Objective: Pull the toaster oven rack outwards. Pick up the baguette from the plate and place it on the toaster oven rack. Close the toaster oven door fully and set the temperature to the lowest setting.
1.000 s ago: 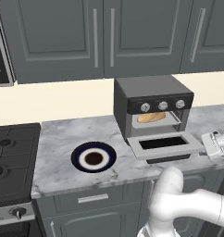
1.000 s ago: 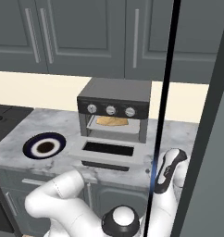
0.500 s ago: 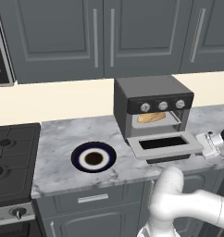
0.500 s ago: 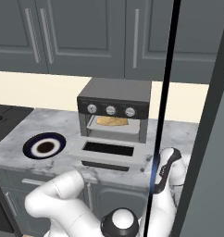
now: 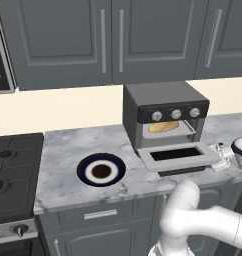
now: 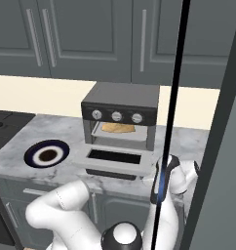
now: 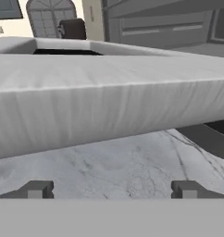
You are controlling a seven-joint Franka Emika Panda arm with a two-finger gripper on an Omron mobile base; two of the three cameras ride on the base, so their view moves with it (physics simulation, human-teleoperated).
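While one toaster oven door (image 5: 179, 157) lies open, one baguette (image 5: 165, 127) inside, one plate (image 5: 101, 171) (bare), hand (image 7: 112, 189) spread wide.

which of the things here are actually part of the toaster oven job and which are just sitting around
Part of the job:
toaster oven
toaster oven door, folded down open
toaster oven rack
baguette, already inside on the rack
plate, now without bread
gripper, at the door's right edge, fingers apart

Just sitting around:
stove
upper cabinets
marble counter
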